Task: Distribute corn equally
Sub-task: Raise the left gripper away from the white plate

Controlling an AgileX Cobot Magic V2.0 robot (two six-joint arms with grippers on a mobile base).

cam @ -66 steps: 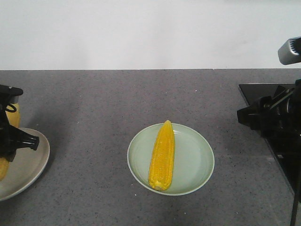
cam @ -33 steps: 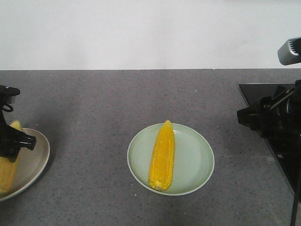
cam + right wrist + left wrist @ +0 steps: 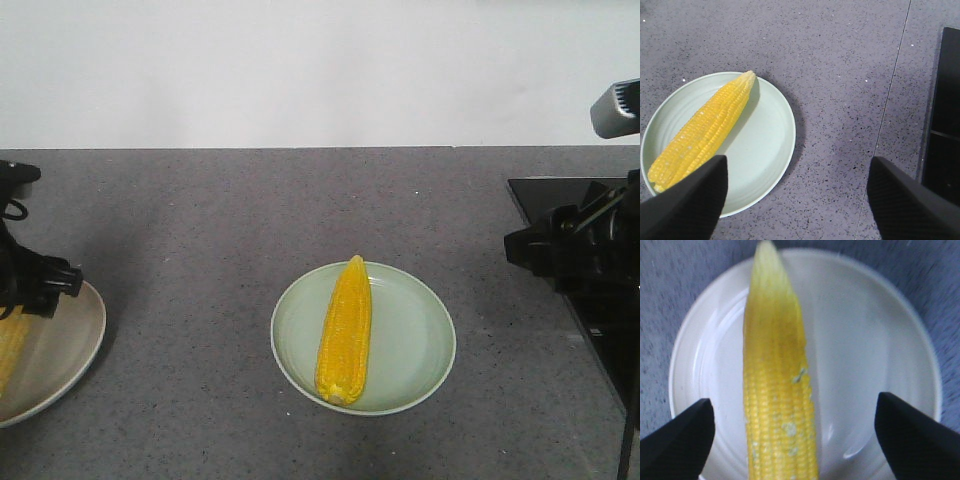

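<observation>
Grey speckled countertop [image 3: 300,200] fills the front view, with a white wall [image 3: 300,70] behind it at 12 o'clock. Black glass panel [image 3: 560,190] lies on the counter at the 3 o'clock edge, under the right arm.

Pale green plate [image 3: 415,340] sits near frame centre, slightly toward 6 o'clock. One corn cob [image 3: 345,328] lies on it, left of the plate's middle, with its pointed tip toward 12 o'clock and its blunt end at the 6 o'clock rim. Right wrist view shows the same green plate [image 3: 765,145] and cob [image 3: 702,130], the tip reaching the rim.

Cream plate [image 3: 55,350] is cut by the frame edge at 8 o'clock. A second cob [image 3: 10,345] lies on it, mostly hidden by the left arm. In the left wrist view this cob [image 3: 777,390] runs from 6 to 12 o'clock across the cream plate [image 3: 880,340], left of centre, with its tip at the far rim.

Left gripper [image 3: 795,435]: jaws spread wide, one finger on each side of the cob, neither touching it; it hovers above the cream plate.

Right gripper [image 3: 795,200]: jaws spread wide, nothing between them; it hangs over bare counter just right of the green plate, at the 3 o'clock side of the front view.
</observation>
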